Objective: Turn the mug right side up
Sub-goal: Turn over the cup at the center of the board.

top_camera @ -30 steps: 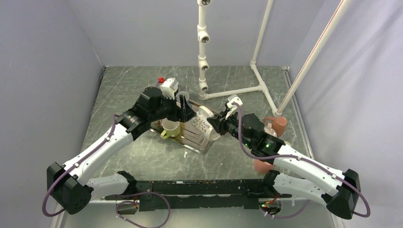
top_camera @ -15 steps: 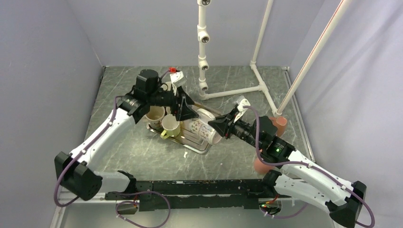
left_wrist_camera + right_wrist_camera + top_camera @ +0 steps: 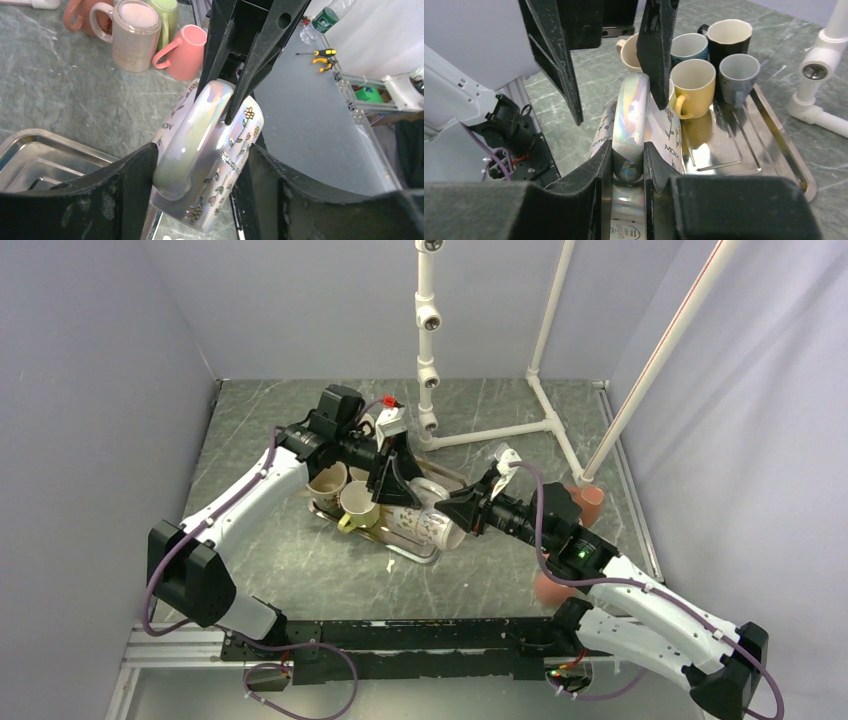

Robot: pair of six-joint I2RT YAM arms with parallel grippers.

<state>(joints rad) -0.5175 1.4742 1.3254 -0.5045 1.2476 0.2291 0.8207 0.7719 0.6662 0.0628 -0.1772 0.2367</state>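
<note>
The mug [image 3: 422, 519] is white and iridescent with a flower print. It hangs tilted on its side over the near corner of the metal tray [image 3: 425, 552]. My right gripper [image 3: 628, 150] is shut on the mug's shiny handle [image 3: 630, 112], reaching in from the right [image 3: 452, 510]. My left gripper [image 3: 200, 150] comes from the far side [image 3: 398, 488] with its jaws wide, one finger on each side of the mug's handle. One finger [image 3: 656, 60] lies against the mug near the handle. The other finger [image 3: 559, 60] stands a little off it.
Several upright mugs stand on the tray, among them a yellow one [image 3: 358, 507] and a beige one [image 3: 327, 480]. Pink mugs [image 3: 585, 502] sit on the table to the right. A white pipe rack [image 3: 428, 340] rises at the back.
The left arm swung right and up over the mug, so its fingers now straddle its handle. The right gripper kept its hold on the handle and shifted slightly toward the near side.
</note>
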